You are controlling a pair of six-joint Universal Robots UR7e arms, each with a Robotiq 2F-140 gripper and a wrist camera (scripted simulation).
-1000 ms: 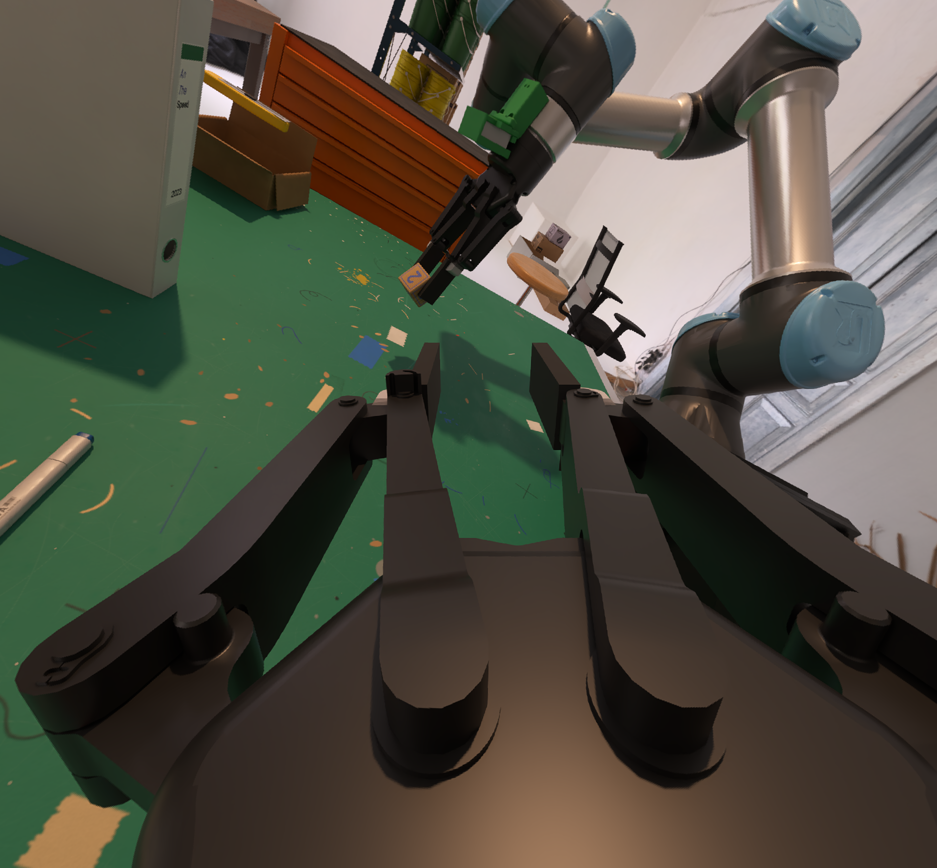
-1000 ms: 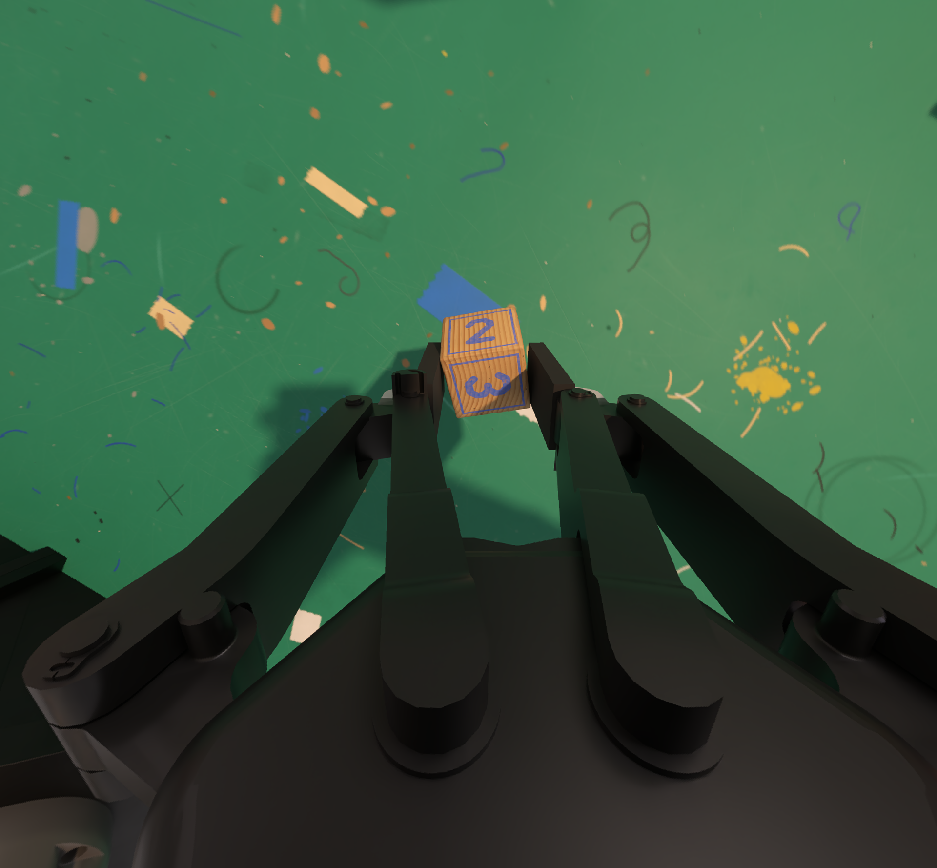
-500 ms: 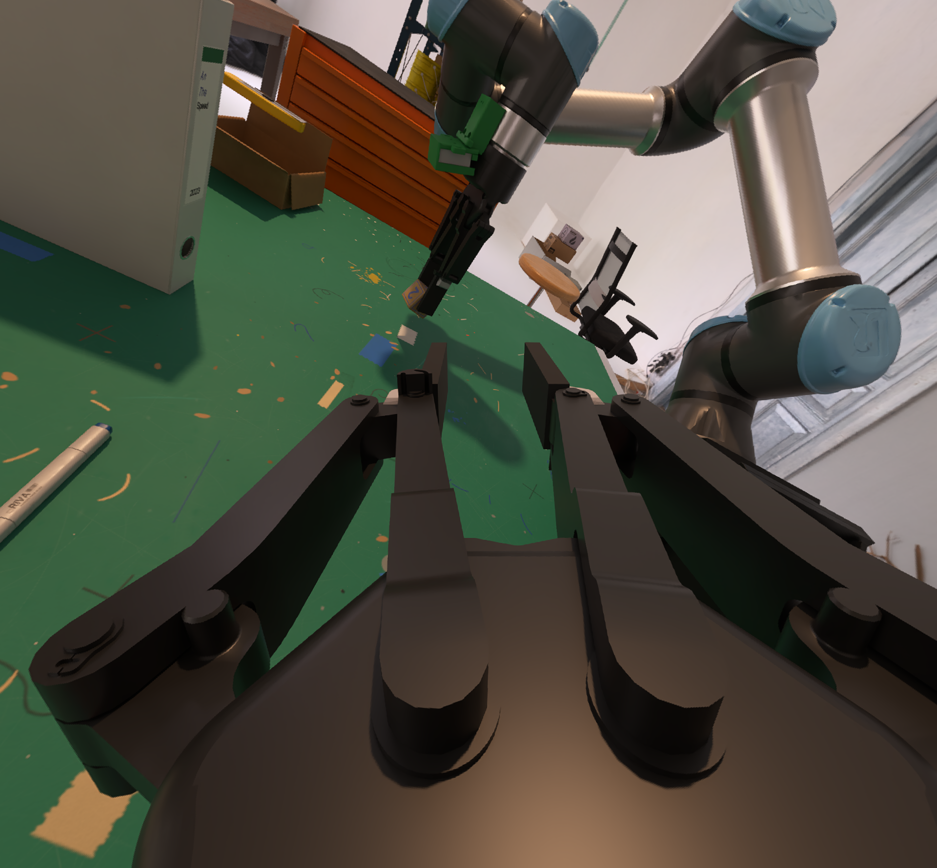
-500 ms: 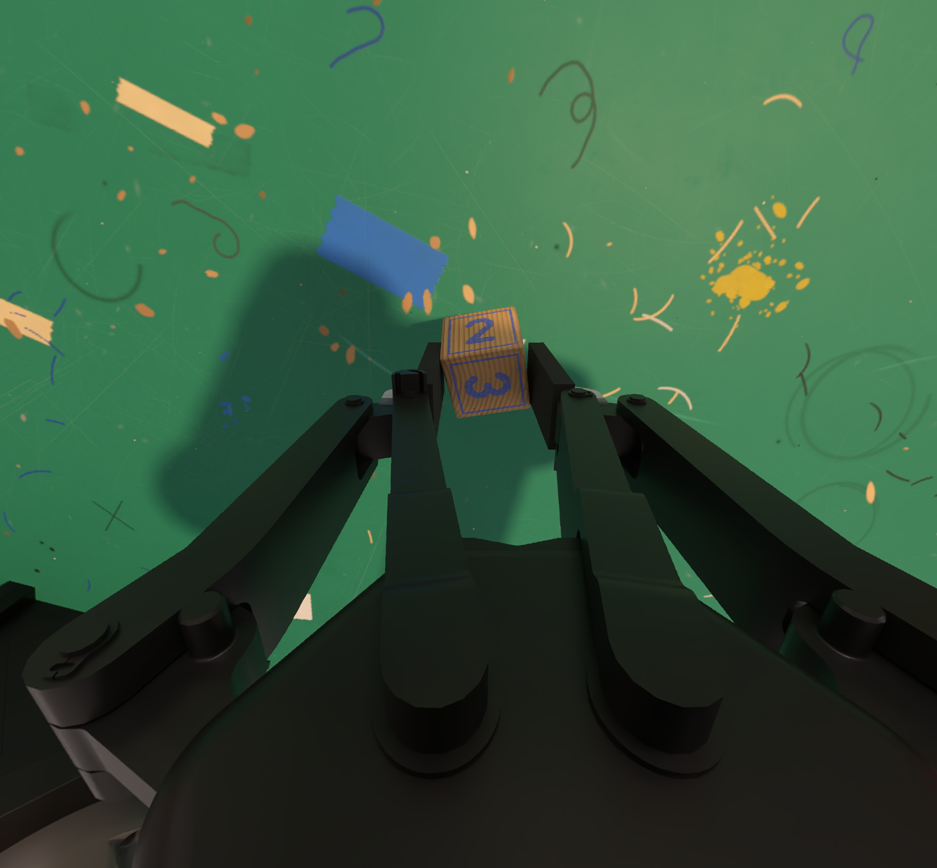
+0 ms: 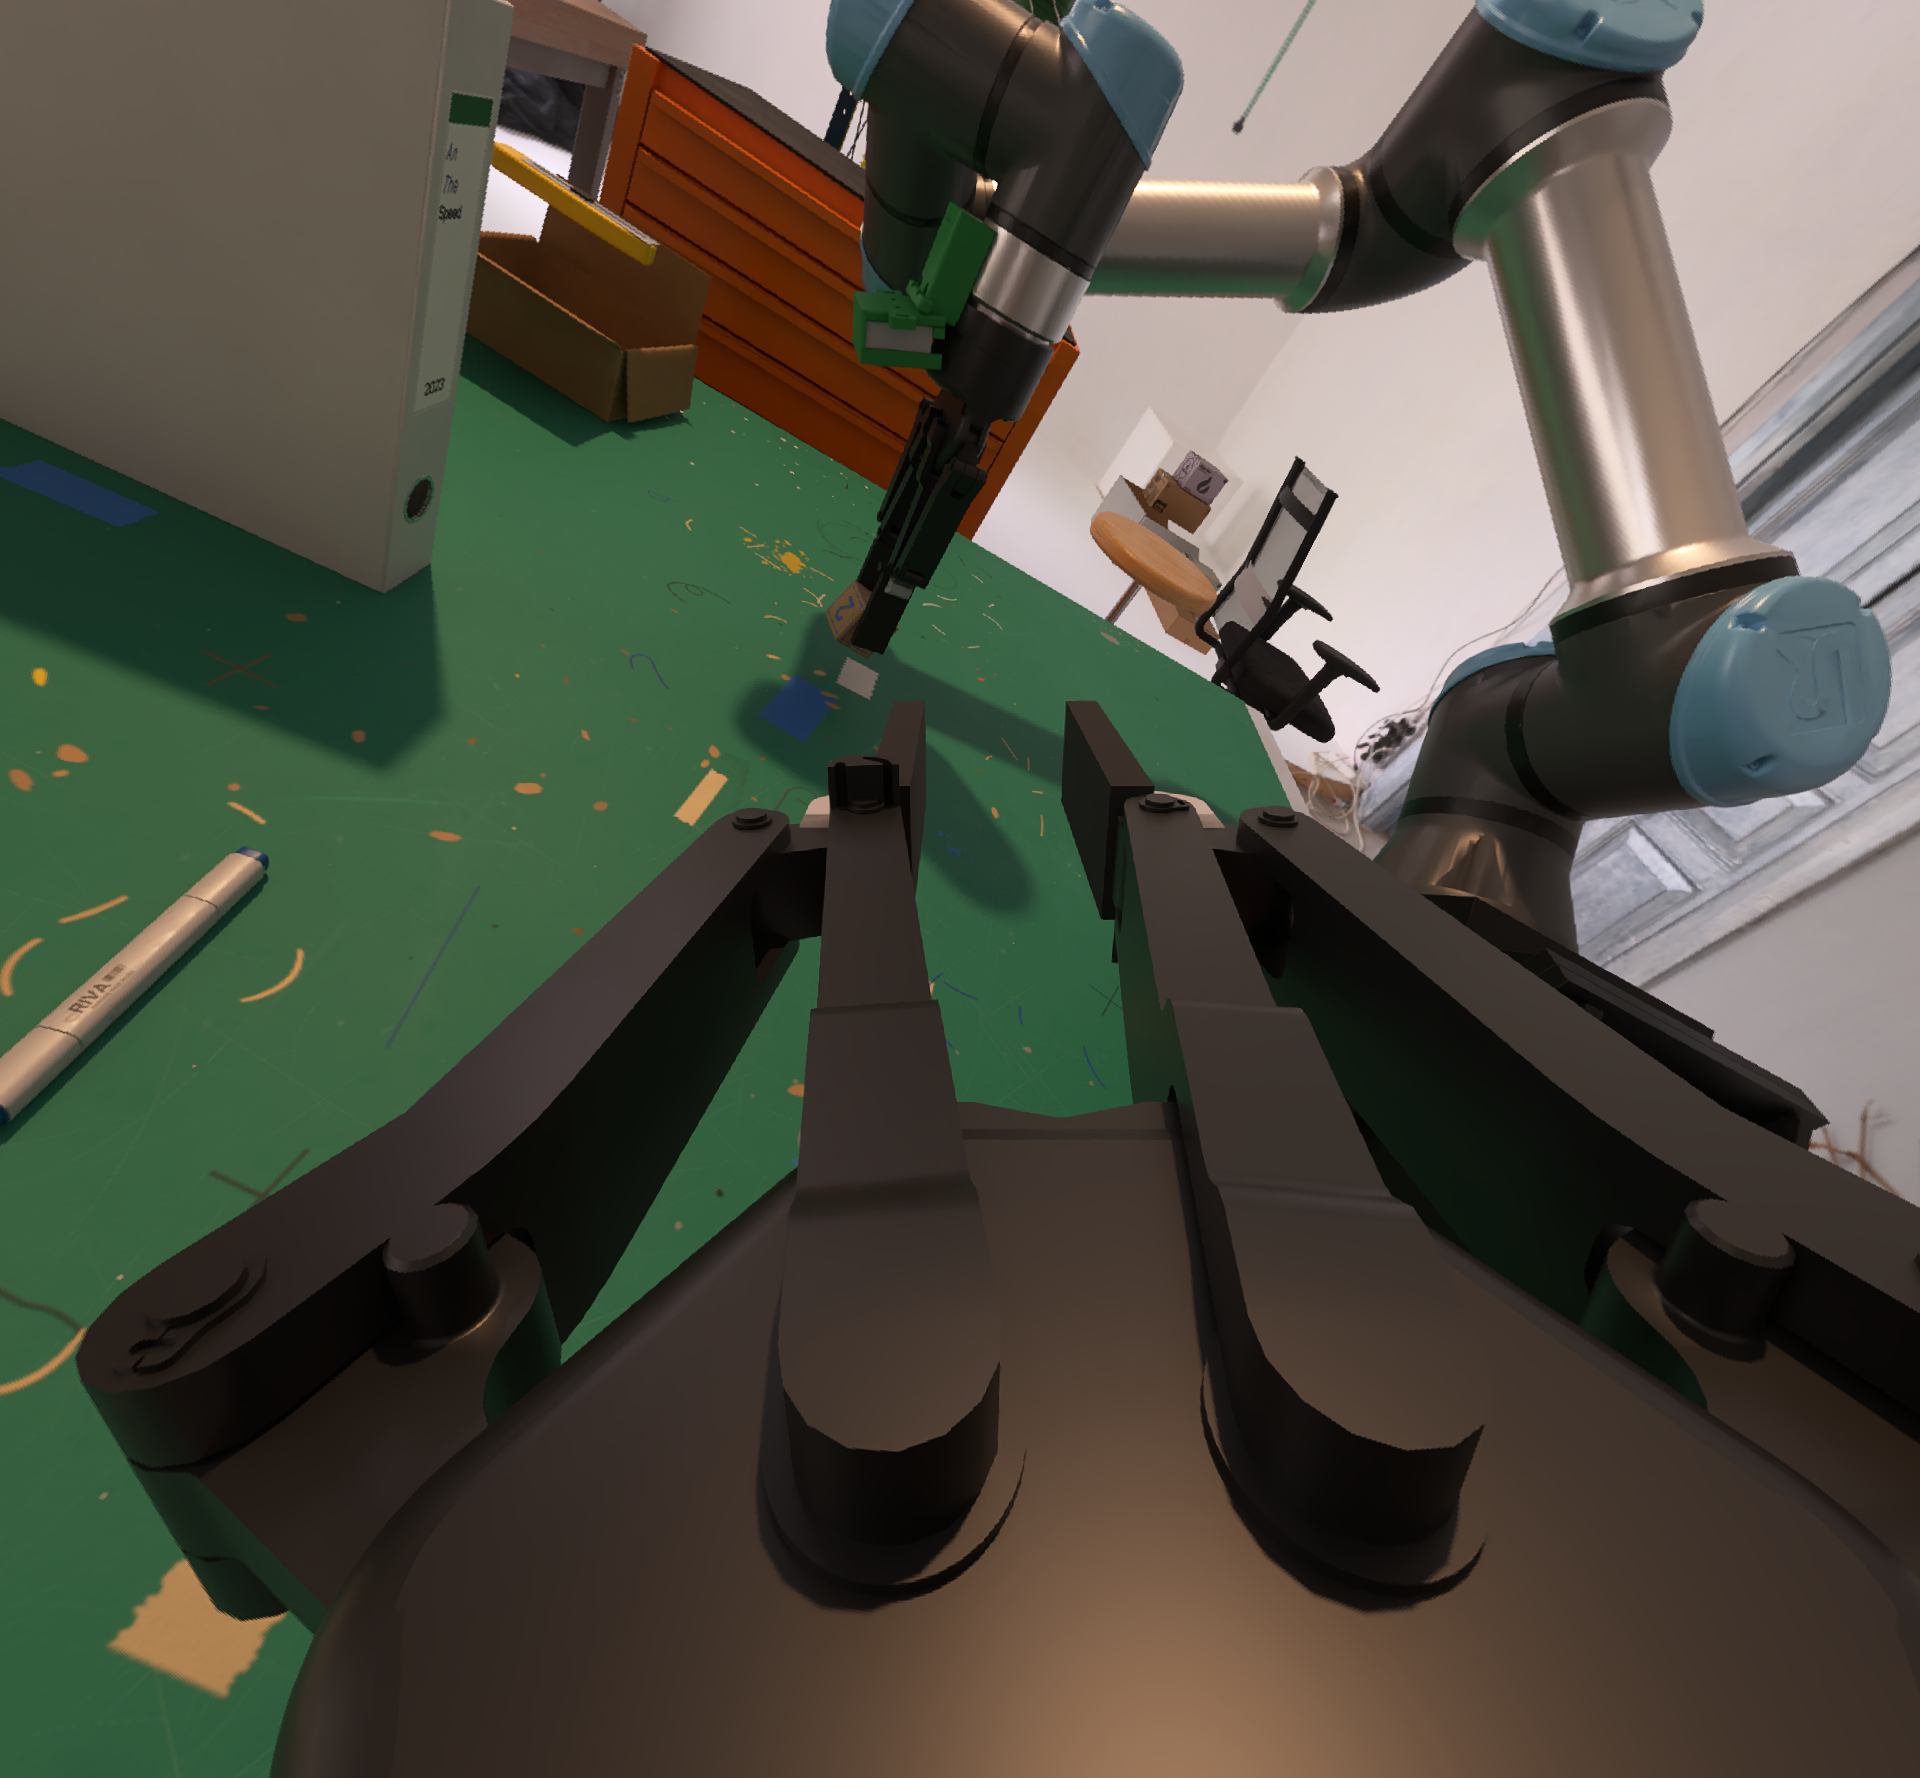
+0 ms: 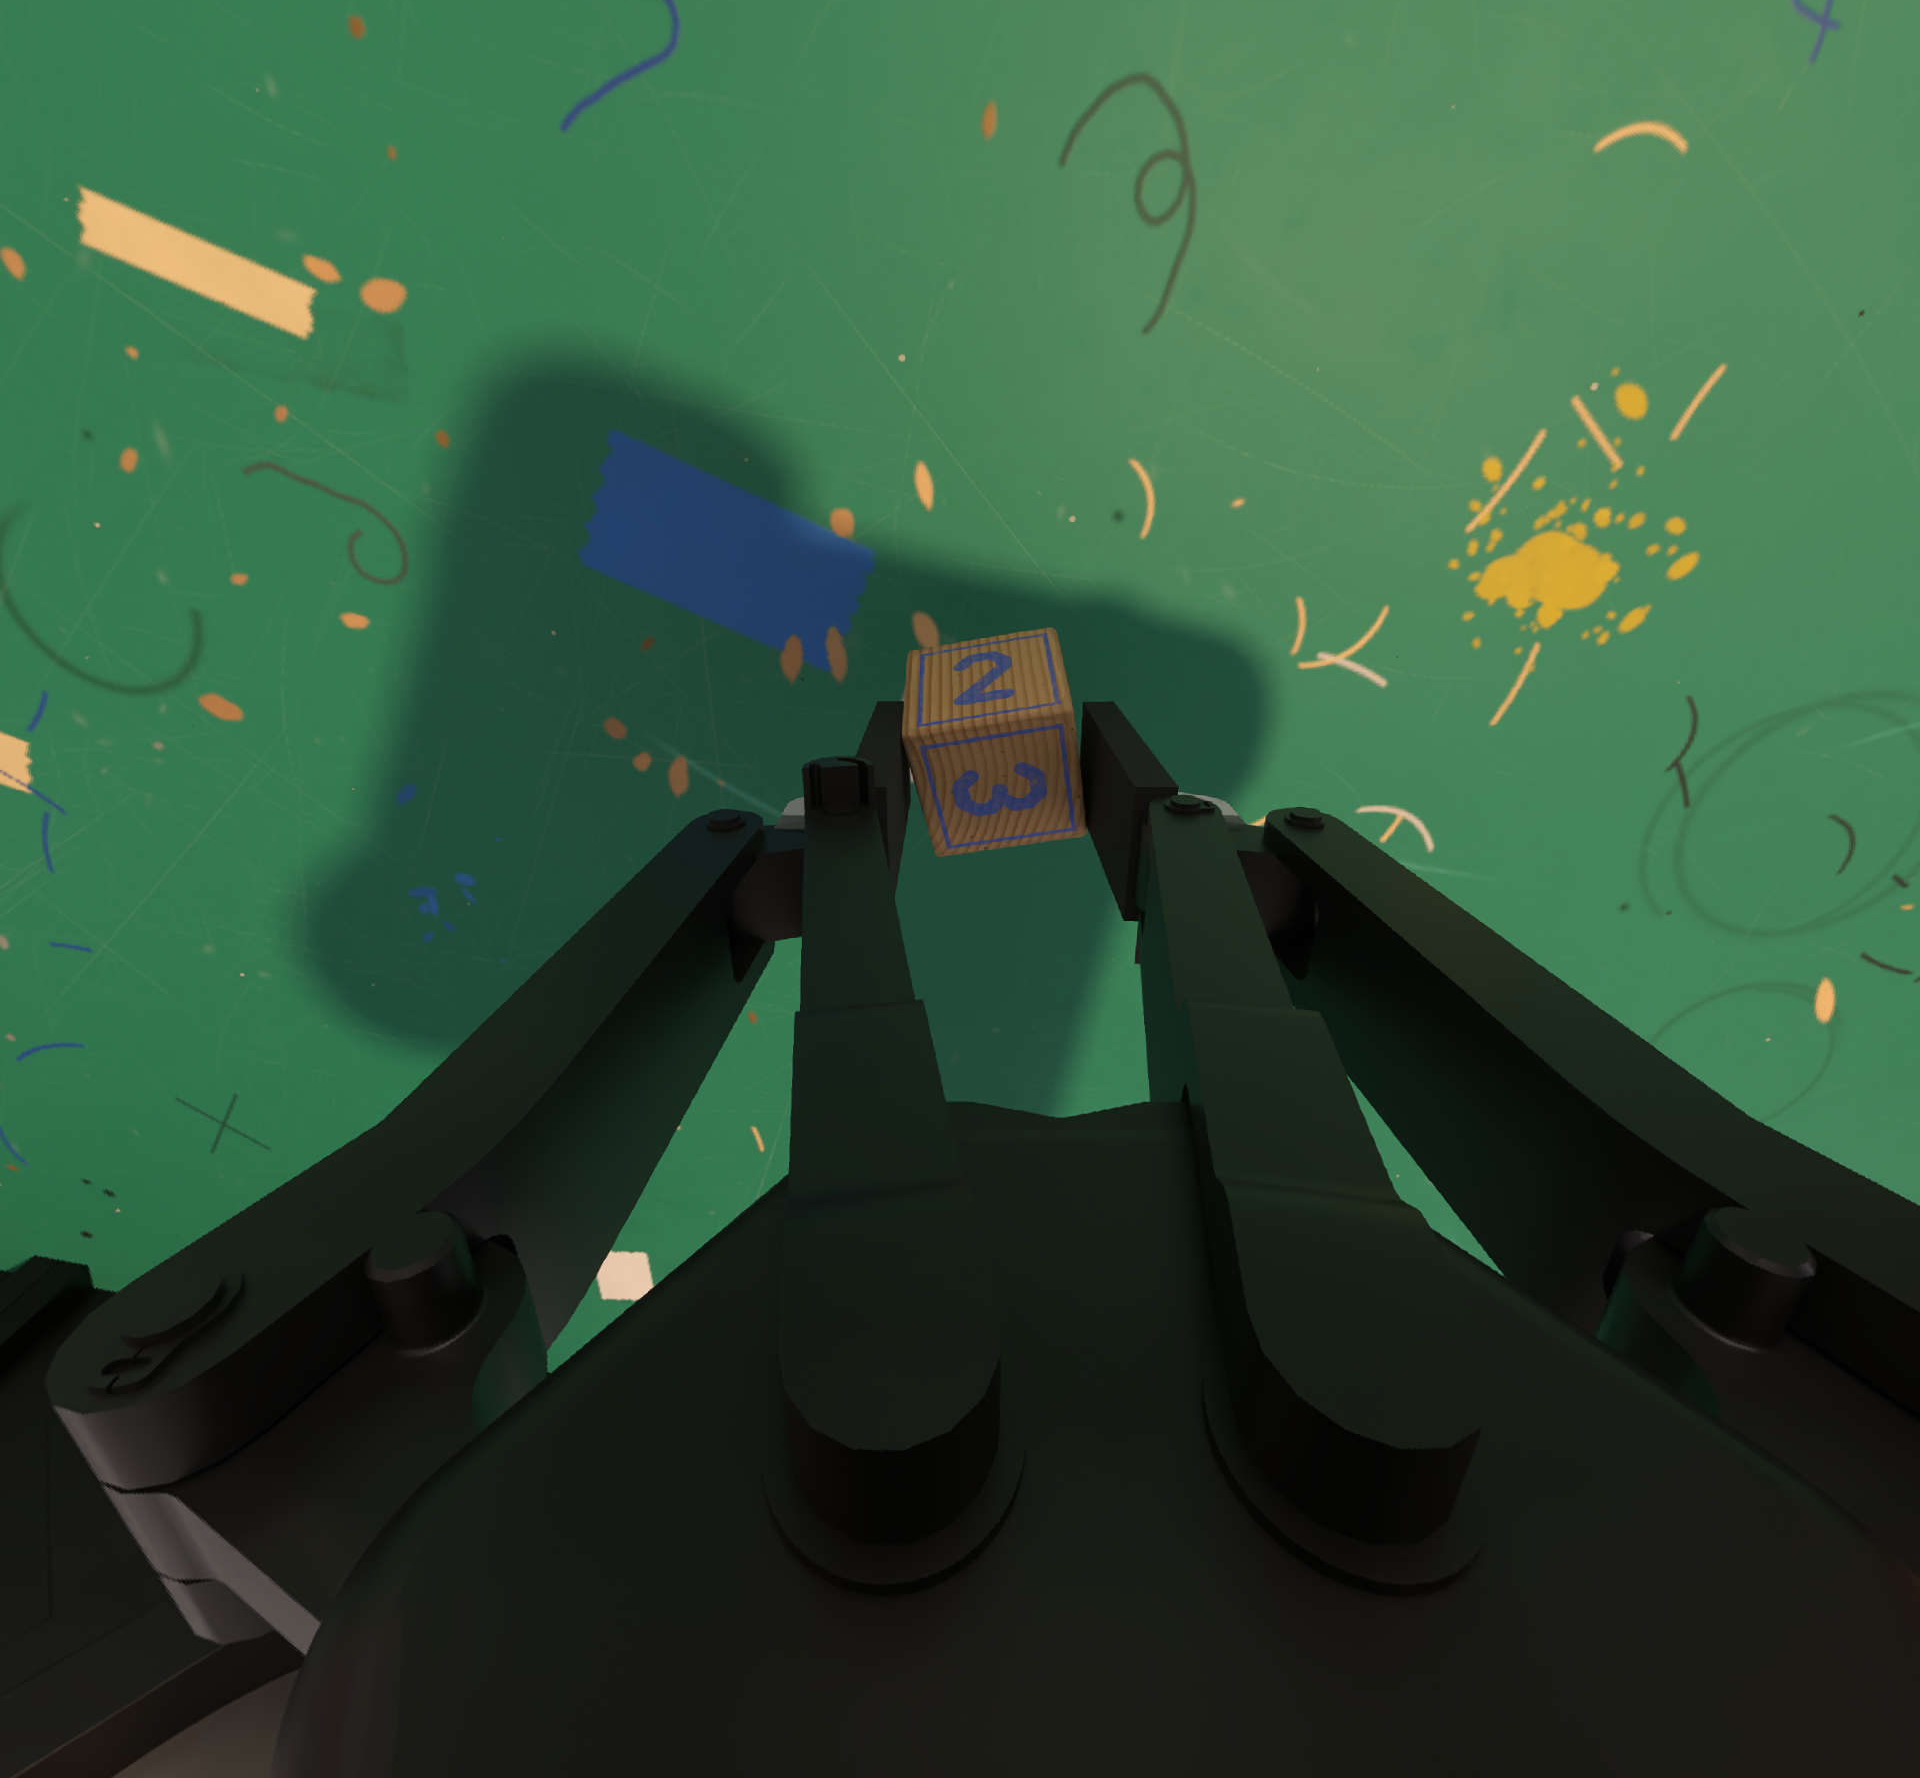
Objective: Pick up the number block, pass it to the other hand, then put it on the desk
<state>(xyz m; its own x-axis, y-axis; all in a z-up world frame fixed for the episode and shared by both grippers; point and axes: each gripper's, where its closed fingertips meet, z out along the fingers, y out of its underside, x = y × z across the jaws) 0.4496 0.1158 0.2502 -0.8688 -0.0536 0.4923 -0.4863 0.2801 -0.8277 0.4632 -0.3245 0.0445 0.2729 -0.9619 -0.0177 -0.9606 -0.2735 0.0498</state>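
Green matting is covering the table, and it is showing paint flecks, pen scribbles, a yellow splash and scraps of tape, among them a blue strip and a tan strip. A grey binder is standing upright toward the far left corner, with a green tab and some writing down its spine. A marker is lying on the mat near the left edge, its barrel bearing printed lettering. An open cardboard box is sitting behind the binder by the far edge.

Beyond the table, an orange drawer cabinet is standing against a white wall, with a dark shelf rack above it. Off the right edge, a black office chair is sitting beside a round wooden stool carrying small boxes.

The right gripper is pointing down at the mat, its fingers clenched on the wooden block, which is hanging just above the mat near the blue strip, toward the middle of the table. Blue numerals in blue frames are marking its faces. Whether it is touching the mat I cannot tell.

The left gripper is hovering low over the near part of the table, its fingers released and holding nothing, well apart from the block.
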